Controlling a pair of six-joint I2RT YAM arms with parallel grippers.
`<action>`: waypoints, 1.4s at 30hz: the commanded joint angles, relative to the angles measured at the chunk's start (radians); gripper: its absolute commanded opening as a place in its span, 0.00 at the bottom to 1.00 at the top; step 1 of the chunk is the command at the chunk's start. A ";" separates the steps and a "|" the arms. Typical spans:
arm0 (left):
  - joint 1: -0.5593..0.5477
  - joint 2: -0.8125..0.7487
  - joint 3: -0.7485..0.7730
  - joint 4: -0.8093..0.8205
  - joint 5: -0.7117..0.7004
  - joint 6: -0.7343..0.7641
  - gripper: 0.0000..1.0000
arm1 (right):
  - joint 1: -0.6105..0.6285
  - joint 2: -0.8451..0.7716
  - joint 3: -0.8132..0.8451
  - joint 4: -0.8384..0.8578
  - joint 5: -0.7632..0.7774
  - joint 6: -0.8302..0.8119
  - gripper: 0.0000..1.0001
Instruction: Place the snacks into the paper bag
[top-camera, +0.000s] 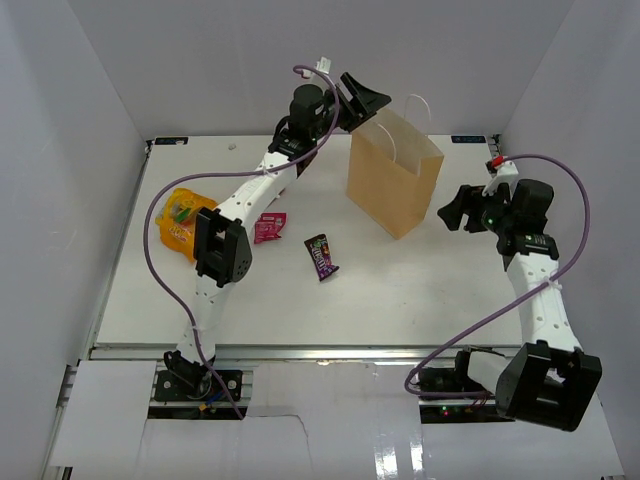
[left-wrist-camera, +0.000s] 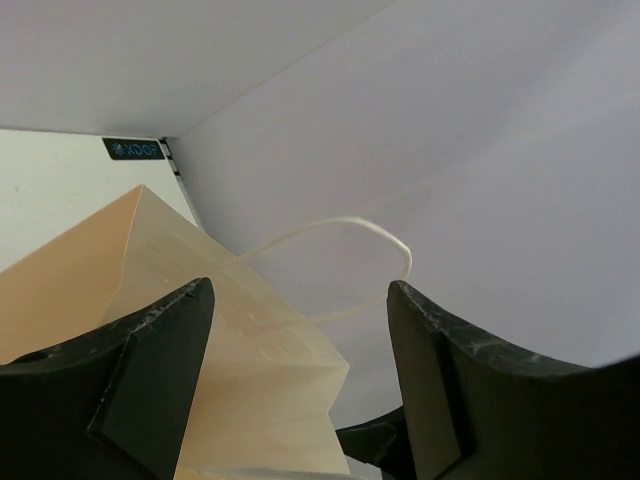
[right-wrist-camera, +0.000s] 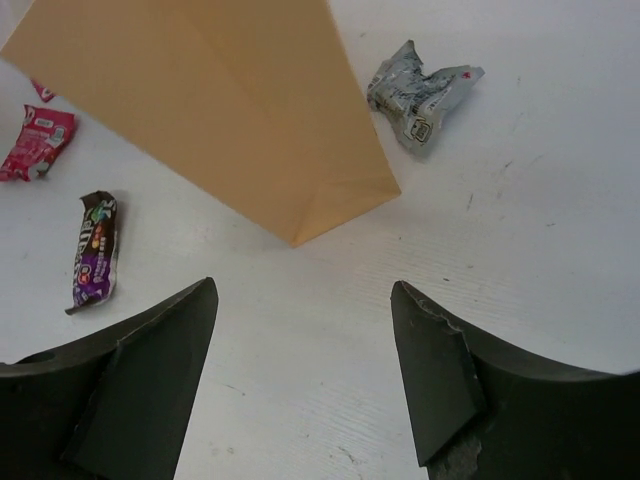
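The paper bag (top-camera: 395, 185) stands right of the bar (top-camera: 321, 256), with a packet (top-camera: 268, 228) and snack pouch (top-camera: 178, 222) farther left.

2 white arms (top-camera: 255, 190), black joints (top-camera: 222, 250), purple cables (top-camera: 150, 240)

Small dark label (left-wrist-camera: 133, 149), far edge of table (left-wrist-camera: 60, 190): teal lettering, apparently "XDOF". Print on dark purple bar (right-wrist-camera: 93, 250), pink packet (right-wrist-camera: 38, 142), silver packet (right-wrist-camera: 420, 92): too small to read.
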 joint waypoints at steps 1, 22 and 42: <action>-0.002 -0.117 0.046 -0.058 -0.050 0.122 0.80 | -0.005 0.072 0.099 -0.042 0.092 0.113 0.75; 0.041 -1.257 -1.420 -0.254 -0.411 0.494 0.98 | 0.001 0.935 0.705 -0.162 0.040 0.498 0.75; 0.047 -1.552 -1.776 -0.401 -0.374 0.207 0.98 | 0.040 1.216 0.796 -0.028 -0.014 0.460 0.22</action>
